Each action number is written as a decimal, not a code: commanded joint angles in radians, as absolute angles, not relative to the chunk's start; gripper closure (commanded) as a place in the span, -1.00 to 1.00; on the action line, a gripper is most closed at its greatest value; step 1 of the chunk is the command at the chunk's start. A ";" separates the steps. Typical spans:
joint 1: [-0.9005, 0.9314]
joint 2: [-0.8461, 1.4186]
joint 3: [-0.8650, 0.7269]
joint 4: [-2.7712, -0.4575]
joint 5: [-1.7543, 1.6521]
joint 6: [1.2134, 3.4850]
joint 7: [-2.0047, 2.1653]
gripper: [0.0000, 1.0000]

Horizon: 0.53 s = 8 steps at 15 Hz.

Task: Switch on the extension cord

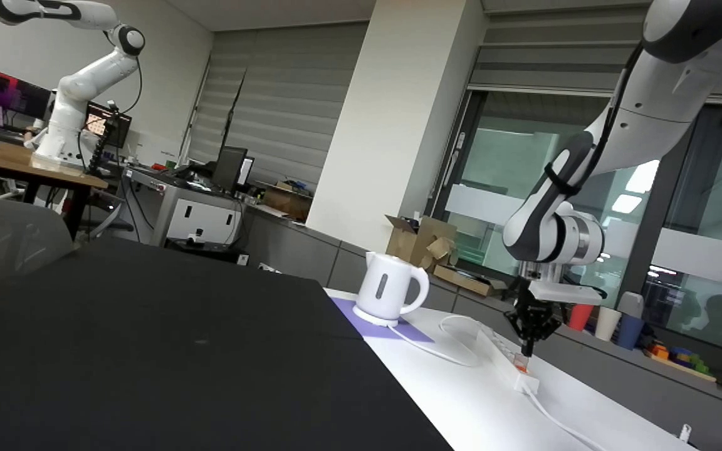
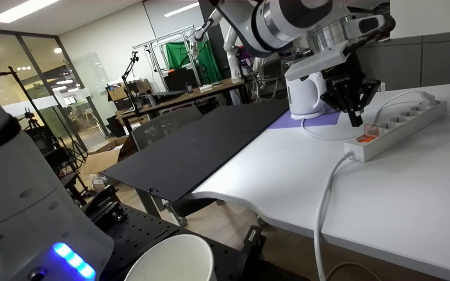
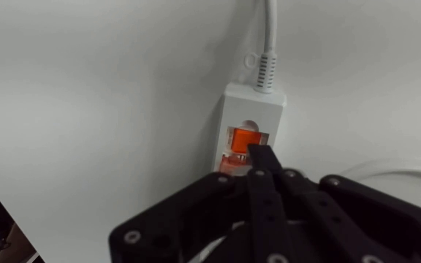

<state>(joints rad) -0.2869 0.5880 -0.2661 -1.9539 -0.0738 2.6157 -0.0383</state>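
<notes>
The extension cord (image 1: 500, 363) is a long white power strip lying on the white table; it also shows in an exterior view (image 2: 404, 127) and in the wrist view (image 3: 252, 100). Its orange switch (image 3: 245, 140) is at the end where the cable enters, with a clear reddish flap (image 2: 371, 130) standing raised beside it. My gripper (image 2: 355, 120) is shut and empty, pointing down just above the switch end. In the wrist view the fingertips (image 3: 263, 153) overlap one corner of the switch. I cannot tell whether they touch it or which way the switch is set.
A white kettle (image 1: 386, 288) stands on a purple mat (image 2: 328, 118), its cable running to a plug (image 2: 428, 98) in the far end of the strip. A black board (image 2: 205, 144) adjoins the white table (image 2: 287, 175). The strip's cable (image 2: 322, 207) hangs over the table edge.
</notes>
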 commanded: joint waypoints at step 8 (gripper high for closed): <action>-0.282 0.676 -0.302 -1.854 -0.043 2.573 0.082 1.00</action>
